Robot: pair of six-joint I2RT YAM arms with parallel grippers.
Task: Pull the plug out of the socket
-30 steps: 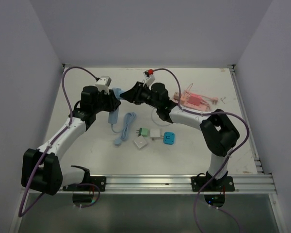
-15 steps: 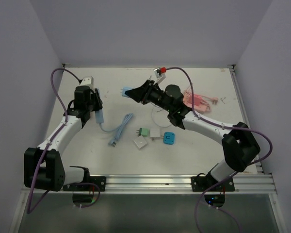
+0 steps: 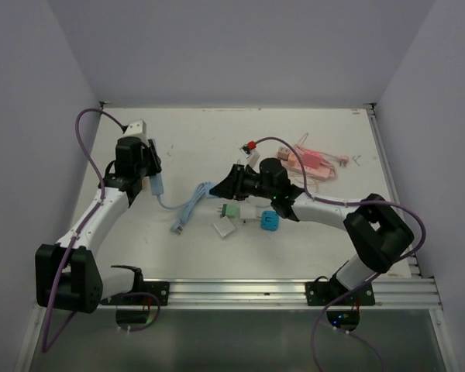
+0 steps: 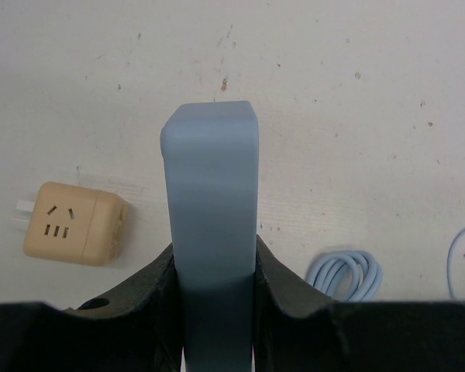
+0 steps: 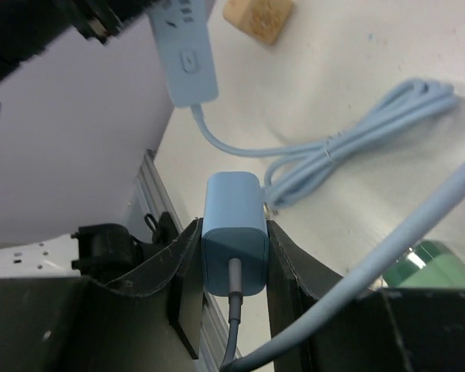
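Overhead, the left pincer (image 3: 150, 172) holds the blue socket strip (image 3: 158, 184) at the surface's (image 3: 333, 240) left side, well apart from the right pincer (image 3: 231, 184). Left wrist: jaws clamped on the strip's sides. Right wrist: jaws closed on the blue plug (image 5: 232, 225), which is free of the strip.

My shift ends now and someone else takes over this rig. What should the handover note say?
Left gripper: shut on the blue socket strip, held off to the left.
Right gripper: shut on the blue plug, nearer the middle.
Done: the plug is out of the strip and the two are clearly apart.
Left: probably only to set both down and release.
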